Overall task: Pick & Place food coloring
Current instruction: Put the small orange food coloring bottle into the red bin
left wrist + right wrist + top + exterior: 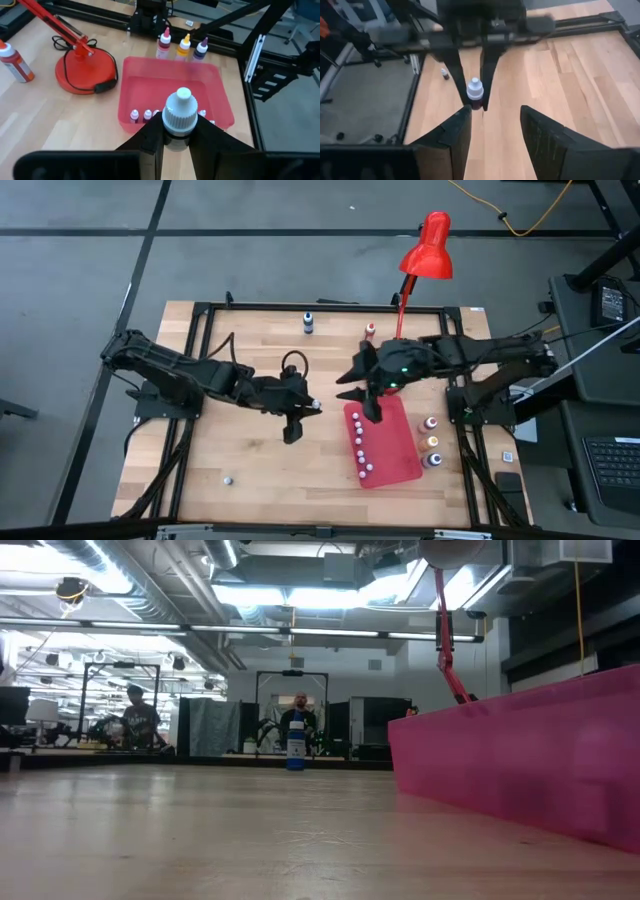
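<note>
- Currently, your left gripper (296, 423) is clamped on a small bottle (178, 116) with a white ribbed cap, just left of the red tray's far-left corner. In the right wrist view that bottle (474, 93) stands upright between the fingers with its foot well clear of the wood; it is lifted.
- Your right gripper (366, 402) hovers over the tray's far-left corner with its fingers spread and nothing between them.
- Done, by my judgement: a row of tiny pale-capped bottles (360, 453) already stands inside the tray along its left wall.
- Left to do: the held bottle is not yet in the tray.
- Also outside the tray: three coloured bottles (432, 442) just off its right edge, a blue bottle (308, 323) and a red bottle (370, 330) near the table's far edge, and a small pale one (228, 479) well off to the near left.
- The lamp base (85, 73) stands just beyond the tray; keep clear of it.
- You are roughly midway, to my reckoning.
</note>
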